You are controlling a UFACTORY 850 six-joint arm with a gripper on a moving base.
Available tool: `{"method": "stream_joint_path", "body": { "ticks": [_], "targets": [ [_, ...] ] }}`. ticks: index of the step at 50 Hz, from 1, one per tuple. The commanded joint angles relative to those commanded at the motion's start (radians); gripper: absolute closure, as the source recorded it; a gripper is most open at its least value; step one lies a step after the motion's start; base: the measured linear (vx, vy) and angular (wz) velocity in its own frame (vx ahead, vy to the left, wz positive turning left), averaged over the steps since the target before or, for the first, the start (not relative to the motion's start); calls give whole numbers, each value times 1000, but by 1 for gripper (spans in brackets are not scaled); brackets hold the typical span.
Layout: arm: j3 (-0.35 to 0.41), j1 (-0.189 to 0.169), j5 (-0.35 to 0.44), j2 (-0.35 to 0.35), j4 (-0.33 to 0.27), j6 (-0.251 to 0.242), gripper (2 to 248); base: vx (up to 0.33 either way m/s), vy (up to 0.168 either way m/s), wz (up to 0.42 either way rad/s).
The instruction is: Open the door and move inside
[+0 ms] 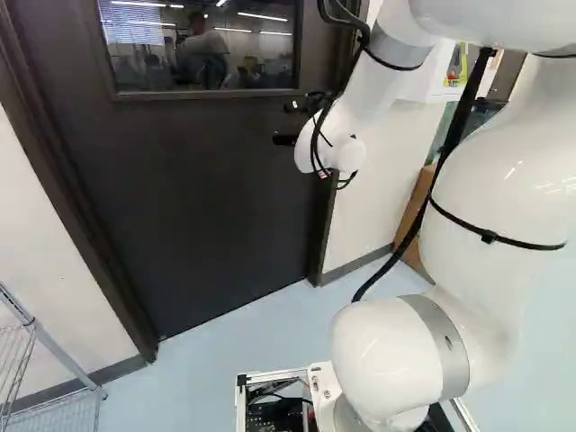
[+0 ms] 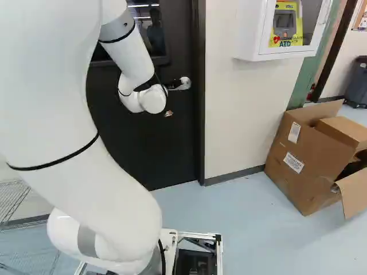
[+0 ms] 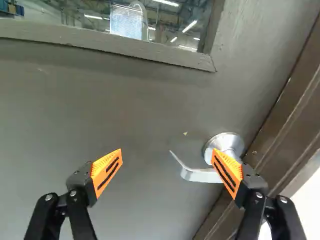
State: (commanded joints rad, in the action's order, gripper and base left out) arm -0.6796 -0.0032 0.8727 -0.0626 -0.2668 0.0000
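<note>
Door [image 1: 189, 189]: one, dark, closed in its dark frame [image 2: 199, 114], directly ahead of the arm [image 2: 57, 114]; window [image 1: 198, 45] in its upper part. Lever handle [image 3: 197, 174]: one, silver, on a round rose near the frame. Gripper [image 1: 283, 123]: one, black, at the handle; jaws spread wide, clamped on nothing. The lever's bent end lies between the orange pads as the wrist view looks; its neck is partly hidden by one pad. Contact cannot be told.

Wrist view alone: the lever's full bend. Right base view: the silver of the handle just beside the gripper, plus a dark bin [image 2: 358, 83] at the far right, seen in that view only. Left base view: the handle is not distinguishable behind the arm's end.

Containers. Wall cabinet [image 2: 243, 31]: white, clear-fronted, holding a yellow AED unit [image 2: 287, 23]. Cardboard box [image 2: 307, 163]: flaps open, interior dark, contents unreadable; a mere brown strip in the left base view.

Wire rack [image 1: 36, 333]: metal, at the left of the left base view, by the wall [image 2: 246, 114]. Floor [image 2: 252, 229]: pale blue, meeting grey baseboard [image 2: 232, 175].
</note>
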Motion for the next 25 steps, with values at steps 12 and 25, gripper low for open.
{"method": "stream_joint_path", "body": {
  "ticks": [12,25],
  "targets": [
    [-9,0,0,-35,0,0,3,0,0,0],
    [-5,0,0,-60,0,0,3,0,0,0]
  ]
}}
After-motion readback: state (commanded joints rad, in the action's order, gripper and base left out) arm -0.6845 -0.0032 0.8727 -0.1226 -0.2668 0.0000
